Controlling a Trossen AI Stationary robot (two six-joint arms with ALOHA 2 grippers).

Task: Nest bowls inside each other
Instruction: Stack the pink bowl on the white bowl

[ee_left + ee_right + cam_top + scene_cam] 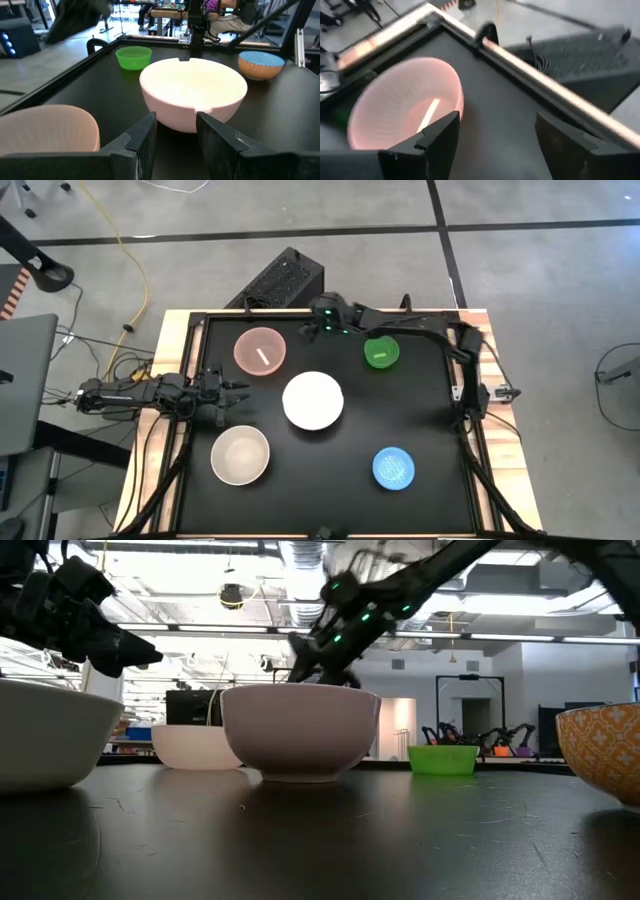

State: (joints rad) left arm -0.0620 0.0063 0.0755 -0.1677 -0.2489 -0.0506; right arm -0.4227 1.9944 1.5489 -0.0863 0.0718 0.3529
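Observation:
Five bowls rest on their bases on the black table. The pink bowl point(260, 350) is far left, the green bowl point(381, 353) far right, the white bowl point(313, 401) in the middle, the beige bowl point(240, 455) near left and the blue bowl point(393, 468) near right. My right gripper point(495, 145) hangs open above the far edge, just right of the pink bowl point(405, 105), and touches nothing. My left gripper point(175, 137) stands open and level at the left edge, pointing at the white bowl point(192, 92).
A raised black rim point(170, 360) frames the black table. A black box point(285, 280) stands on the floor just beyond the far edge, with cables point(125, 330) trailing at the left. The right arm point(440, 335) stretches along the far edge, past the green bowl.

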